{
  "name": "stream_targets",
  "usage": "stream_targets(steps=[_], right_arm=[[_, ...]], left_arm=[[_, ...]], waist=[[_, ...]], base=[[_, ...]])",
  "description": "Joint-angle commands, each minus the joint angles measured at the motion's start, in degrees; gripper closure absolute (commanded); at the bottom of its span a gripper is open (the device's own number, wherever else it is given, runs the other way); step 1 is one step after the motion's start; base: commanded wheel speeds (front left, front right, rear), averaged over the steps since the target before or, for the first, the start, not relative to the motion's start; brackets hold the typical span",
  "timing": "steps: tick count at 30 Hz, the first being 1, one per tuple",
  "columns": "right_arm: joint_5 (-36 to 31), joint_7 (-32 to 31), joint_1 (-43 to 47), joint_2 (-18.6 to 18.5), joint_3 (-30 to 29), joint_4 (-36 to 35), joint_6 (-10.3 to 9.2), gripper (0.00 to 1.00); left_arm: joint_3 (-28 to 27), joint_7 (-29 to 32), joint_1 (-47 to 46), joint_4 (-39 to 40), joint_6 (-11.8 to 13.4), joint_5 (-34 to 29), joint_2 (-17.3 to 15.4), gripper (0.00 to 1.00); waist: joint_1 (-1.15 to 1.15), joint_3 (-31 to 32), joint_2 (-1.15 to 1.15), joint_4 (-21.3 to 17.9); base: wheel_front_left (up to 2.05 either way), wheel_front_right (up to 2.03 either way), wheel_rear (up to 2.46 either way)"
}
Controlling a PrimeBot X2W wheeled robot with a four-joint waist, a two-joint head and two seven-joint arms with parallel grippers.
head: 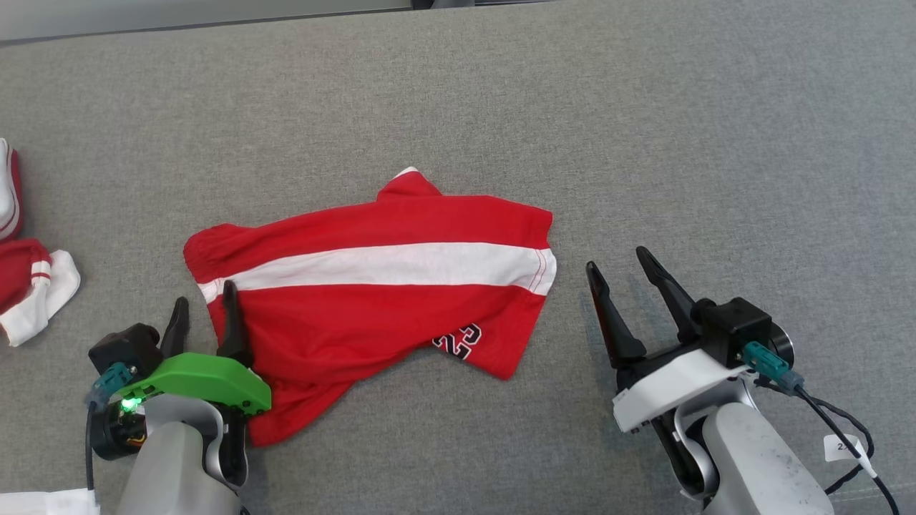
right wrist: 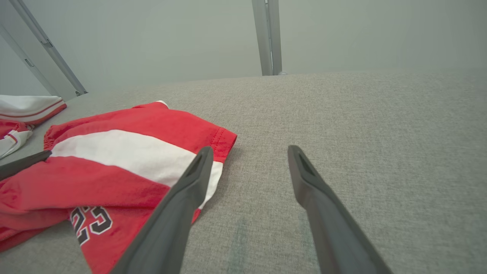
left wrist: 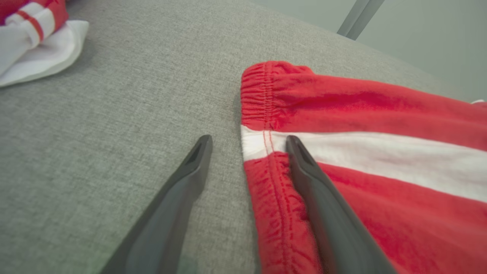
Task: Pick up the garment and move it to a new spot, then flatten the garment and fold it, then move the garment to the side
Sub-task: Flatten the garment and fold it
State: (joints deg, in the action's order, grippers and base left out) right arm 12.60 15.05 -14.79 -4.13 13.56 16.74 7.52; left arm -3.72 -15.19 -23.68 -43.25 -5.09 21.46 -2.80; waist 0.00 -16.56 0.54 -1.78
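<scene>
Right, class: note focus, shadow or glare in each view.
Head view: even light, sharp throughout, soft shadow beside the right gripper. Left wrist view: shorts crisp, jaws blurred toward the bottom edge. Right wrist view: pale, hazy background, no glare on the grey surface.

You've got a grey fabric surface (head: 715,143) across the whole workspace. Other red-and-white clothes (head: 32,290) sit bunched at its left edge, with a white scrap (head: 43,502) at the near left corner. A grey metal post (right wrist: 268,38) stands past the far edge, against a pale wall (right wrist: 380,34).

Bright, even, diffuse light; soft faint shadows; no glare; wrist views blurred and stretched at edges.
</scene>
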Motion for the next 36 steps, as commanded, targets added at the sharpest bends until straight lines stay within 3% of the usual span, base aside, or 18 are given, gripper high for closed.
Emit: stream_targets(steps=[1, 3, 4, 5, 6, 9, 14, 20, 28, 29, 30, 32, 36], right_arm=[[0.24, 0.19, -0.77, -0.17, 0.07, 0.21, -0.06, 0.00], [0.31, 0.19, -0.70, -0.17, 0.20, 0.28, -0.06, 0.00], [0.30, 0.19, -0.65, -0.17, 0.26, 0.35, -0.06, 0.00], [0.30, 0.19, -0.65, -0.17, 0.26, 0.35, -0.06, 0.00], [0.30, 0.19, -0.61, -0.16, 0.32, 0.43, -0.06, 0.00], [0.45, 0.19, -0.64, -0.08, 0.49, 0.74, -0.06, 0.00], [1.93, 0.19, -1.43, 0.08, 1.02, 2.07, -0.06, 0.00], [9.51, 0.19, -4.70, 0.60, 4.71, 8.37, -0.05, 0.00], [16.34, 0.19, -9.34, 0.05, 10.62, 14.87, -0.05, 0.00], [16.80, 0.19, -9.43, 0.07, 10.87, 15.07, -0.05, 0.04], [16.89, 0.19, -9.67, -0.14, 11.19, 15.00, -0.05, 0.42], [17.39, 0.19, -9.80, -0.26, 10.91, 13.85, -0.05, 1.00], [17.51, 0.18, -8.32, -0.76, 9.31, 10.64, -0.05, 1.00]], left_arm=[[0.25, 0.08, -0.92, -1.01, -0.55, 0.47, -0.19, 0.01], [0.61, 0.11, -1.33, -2.30, -0.96, 0.93, -0.16, 0.28], [0.87, 0.13, -1.59, -3.09, -1.12, 1.04, -0.11, 0.49], [0.87, 0.13, -1.59, -3.09, -1.12, 1.04, -0.11, 0.49], [1.22, 0.14, -1.73, -3.96, -1.35, 1.42, -0.09, 0.65], [2.33, 0.22, -2.54, -6.83, -1.75, 1.61, -0.08, 0.99], [3.53, 0.36, -4.24, -9.26, -2.09, 1.32, -0.07, 1.00], [2.98, 0.08, -4.06, -5.13, -2.21, -1.09, -0.18, 1.00], [6.98, 0.07, -3.50, -2.25, -2.29, 0.23, -0.22, 1.00], [7.24, 0.06, -3.43, -1.93, -2.30, 0.50, -0.22, 1.00], [7.50, 0.05, -3.27, -1.73, -2.30, 0.72, -0.23, 1.00], [7.97, 0.05, -2.97, -1.25, -2.07, 0.75, -0.21, 1.00], [7.93, 0.03, -2.65, 0.47, -1.87, 0.05, -0.22, 1.00]], waist=[[0.00, -0.05, -0.54, 0.01], [0.00, 0.01, -0.54, 0.05], [0.00, 0.06, -0.54, 0.07], [0.00, 0.06, -0.54, 0.07], [0.00, 0.12, -0.54, 0.06], [0.00, 0.31, -0.54, 0.10], [0.00, -0.03, -0.54, 0.51], [0.00, -0.68, -0.54, 2.19], [0.00, -1.29, -0.54, 5.15], [0.00, -1.32, -0.54, 5.30], [0.00, -1.35, -0.54, 5.44], [0.00, -1.42, -0.54, 5.55], [0.00, -1.05, -0.54, 5.44]], base=[[0.00, 0.00, 0.00], [0.00, 0.00, 0.00], [0.00, 0.00, 0.00], [0.00, 0.00, 0.00], [0.00, 0.00, 0.00], [0.00, 0.00, 0.00], [0.00, 0.00, 0.00], [0.00, 0.00, 0.00], [0.00, 0.00, 0.00], [0.00, 0.00, 0.00], [0.00, 0.00, 0.00], [0.00, 0.00, 0.00], [0.00, 0.00, 0.00]])
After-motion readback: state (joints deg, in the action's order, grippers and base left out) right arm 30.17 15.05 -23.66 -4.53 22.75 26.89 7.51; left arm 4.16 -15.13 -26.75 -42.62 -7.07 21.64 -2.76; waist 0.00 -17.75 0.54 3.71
